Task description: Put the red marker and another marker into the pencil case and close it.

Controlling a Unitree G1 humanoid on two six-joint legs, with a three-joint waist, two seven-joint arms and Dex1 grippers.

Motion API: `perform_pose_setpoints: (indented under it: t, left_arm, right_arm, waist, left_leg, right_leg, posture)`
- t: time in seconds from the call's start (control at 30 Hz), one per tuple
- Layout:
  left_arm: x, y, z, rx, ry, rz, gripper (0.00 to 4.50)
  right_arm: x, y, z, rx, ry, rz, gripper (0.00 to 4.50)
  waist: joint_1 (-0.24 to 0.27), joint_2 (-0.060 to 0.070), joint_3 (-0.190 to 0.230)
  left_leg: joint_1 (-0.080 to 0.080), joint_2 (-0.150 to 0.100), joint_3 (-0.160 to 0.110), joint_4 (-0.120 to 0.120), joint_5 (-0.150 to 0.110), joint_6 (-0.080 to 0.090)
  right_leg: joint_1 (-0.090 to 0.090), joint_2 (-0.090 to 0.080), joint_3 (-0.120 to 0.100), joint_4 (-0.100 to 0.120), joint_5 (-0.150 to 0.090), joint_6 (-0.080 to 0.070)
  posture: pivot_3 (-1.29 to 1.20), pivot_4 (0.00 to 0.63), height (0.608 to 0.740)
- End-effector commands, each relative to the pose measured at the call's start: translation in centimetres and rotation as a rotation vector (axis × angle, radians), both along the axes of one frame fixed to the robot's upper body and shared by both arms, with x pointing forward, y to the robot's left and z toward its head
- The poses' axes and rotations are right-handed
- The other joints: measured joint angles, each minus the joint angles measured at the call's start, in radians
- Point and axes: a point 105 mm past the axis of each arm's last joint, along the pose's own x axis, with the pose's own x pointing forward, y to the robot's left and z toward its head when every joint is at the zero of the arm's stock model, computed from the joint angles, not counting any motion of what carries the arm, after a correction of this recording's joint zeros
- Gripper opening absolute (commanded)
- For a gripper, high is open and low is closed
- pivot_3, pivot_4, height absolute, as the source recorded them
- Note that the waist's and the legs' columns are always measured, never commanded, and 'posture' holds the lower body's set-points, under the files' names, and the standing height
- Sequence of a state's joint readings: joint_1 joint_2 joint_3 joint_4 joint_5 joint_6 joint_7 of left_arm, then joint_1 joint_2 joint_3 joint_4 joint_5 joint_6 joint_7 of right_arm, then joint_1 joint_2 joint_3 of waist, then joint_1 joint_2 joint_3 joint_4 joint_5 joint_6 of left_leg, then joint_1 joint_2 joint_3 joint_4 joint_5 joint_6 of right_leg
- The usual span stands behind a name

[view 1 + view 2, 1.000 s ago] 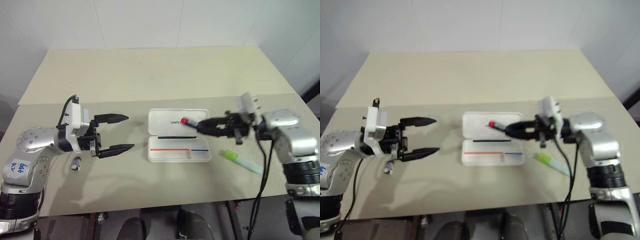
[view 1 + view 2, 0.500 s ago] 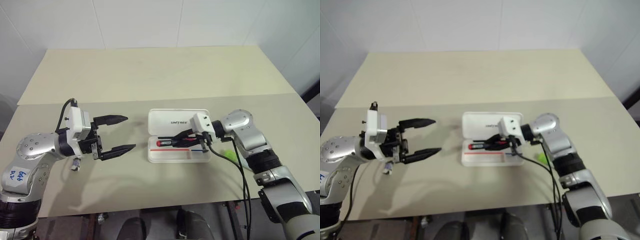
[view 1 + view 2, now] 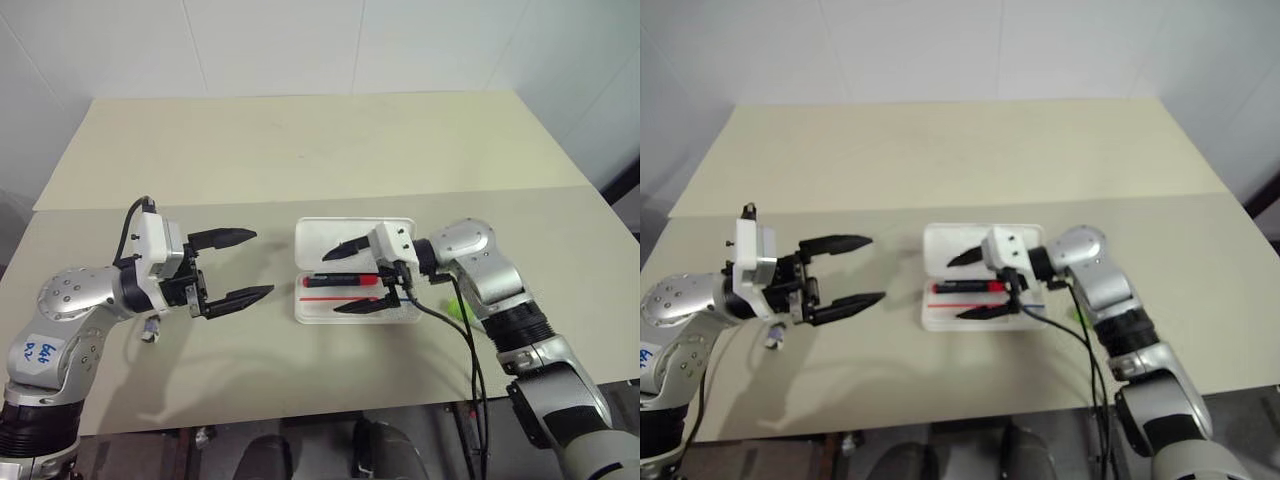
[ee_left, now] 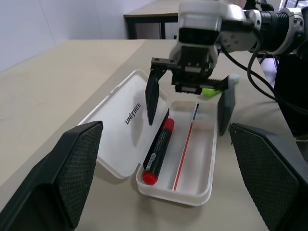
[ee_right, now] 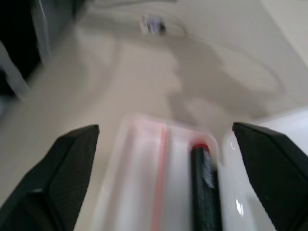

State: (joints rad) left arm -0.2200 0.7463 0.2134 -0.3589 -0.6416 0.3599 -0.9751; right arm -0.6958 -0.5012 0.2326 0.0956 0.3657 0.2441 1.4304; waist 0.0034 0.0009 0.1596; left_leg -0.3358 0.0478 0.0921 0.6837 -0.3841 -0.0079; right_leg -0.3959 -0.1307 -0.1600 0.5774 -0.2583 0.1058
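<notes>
The red marker (image 4: 158, 153) lies in the open pencil case (image 4: 198, 192), between the right tool's (image 3: 349, 277) spread fingers; green-capped marker (image 4: 210, 91) waits to the right of the case, lid unclosed. Left tool (image 3: 236, 267) spread, empty.

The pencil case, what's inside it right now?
The open pencil case holds the red marker, lying lengthwise in its tray beside printed red and blue lines. The open right gripper hovers over it, covering part of the tray from above.
</notes>
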Motion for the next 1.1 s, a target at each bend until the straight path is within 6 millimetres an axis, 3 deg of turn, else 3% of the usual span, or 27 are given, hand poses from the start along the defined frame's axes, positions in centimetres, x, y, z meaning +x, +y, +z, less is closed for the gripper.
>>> perform_pose_setpoints:
  t: [0.03, 0.1, 0.27, 0.37, 0.5, 0.8, 1.0, 1.1]
  left_arm:
    - [-0.6, -0.8, 0.6, -0.009, -0.035, -0.032, 4.50]
    - [-0.7, -0.9, 0.6, -0.011, -0.035, -0.037, 4.50]
    - [-0.9, -1.6, 0.3, -0.025, -0.027, -0.057, 4.50]
    - [-0.9, -1.7, 0.2, -0.030, -0.024, -0.062, 4.50]
    - [-0.7, -2.4, 0.0, -0.046, -0.020, -0.085, 4.50]
    - [-0.2, -3.5, 0.1, -0.055, -0.022, -0.127, 4.50]
    - [0.1, -3.7, 0.4, -0.057, -0.019, -0.151, 4.50]
    - [0.3, -3.7, 0.5, -0.052, -0.019, -0.164, 4.50]
  right_arm:
    - [-2.9, -1.6, 4.0, 0.122, 0.122, 0.039, 4.47]
    - [-3.5, -2.5, 4.5, 0.122, 0.168, 0.007, 4.47]
    - [-3.1, -8.5, 4.6, 0.062, 0.237, -0.298, 4.47]
    - [-2.7, -10.6, 4.0, 0.038, 0.226, -0.440, 4.47]
    - [-1.9, -15.1, 1.1, 0.033, 0.212, -0.751, 4.47]
    - [-2.4, -21.3, -5.8, -0.108, 0.132, -1.146, 4.47]
    - [-4.8, -23.3, -9.1, -0.153, 0.159, -1.172, 4.47]
    - [-5.0, -24.8, -9.5, -0.190, 0.123, -1.145, 4.47]
  waist:
    - [0.001, 0.000, 0.000]
    - [0.001, -0.001, 0.000]
    - [0.011, -0.001, -0.001]
    - [0.015, -0.002, -0.001]
    - [0.023, -0.004, -0.002]
    - [0.024, -0.006, -0.004]
    - [0.021, -0.006, -0.004]
    - [0.022, -0.006, -0.004]
  left_leg:
    - [0.000, 0.000, 0.000, 0.000, 0.000, 0.000]
    - [0.000, -0.001, 0.000, 0.000, -0.001, 0.000]
    - [0.000, -0.001, 0.001, 0.000, -0.002, 0.001]
    - [0.001, -0.001, 0.002, 0.000, -0.002, 0.001]
    - [0.001, 0.000, 0.002, 0.000, -0.002, 0.001]
    - [0.001, 0.000, 0.003, 0.001, -0.002, 0.001]
    - [0.002, 0.000, 0.004, 0.001, -0.002, 0.001]
    - [0.003, 0.000, 0.004, 0.001, -0.002, 0.001]
  right_leg:
    - [0.000, 0.000, 0.000, 0.000, 0.000, 0.000]
    - [0.000, -0.001, 0.000, 0.000, 0.000, 0.000]
    - [0.000, -0.001, 0.000, 0.000, 0.000, 0.000]
    - [0.000, 0.000, 0.001, -0.002, 0.000, 0.000]
    - [0.000, 0.000, 0.001, -0.002, 0.000, 0.000]
    - [0.001, 0.000, 0.001, -0.002, 0.000, 0.000]
    - [0.001, 0.000, 0.002, -0.002, 0.000, 0.000]
    - [0.003, 0.001, 0.002, -0.003, 0.000, 0.000]
  posture:
    - [0.00, 0.150, 0.740]
    - [0.00, 0.150, 0.740]
    - [0.00, 0.150, 0.740]
    - [0.00, 0.150, 0.740]
    - [0.00, 0.150, 0.740]
    - [0.00, 0.150, 0.740]
    - [0.00, 0.150, 0.740]
    - [0.00, 0.150, 0.740]
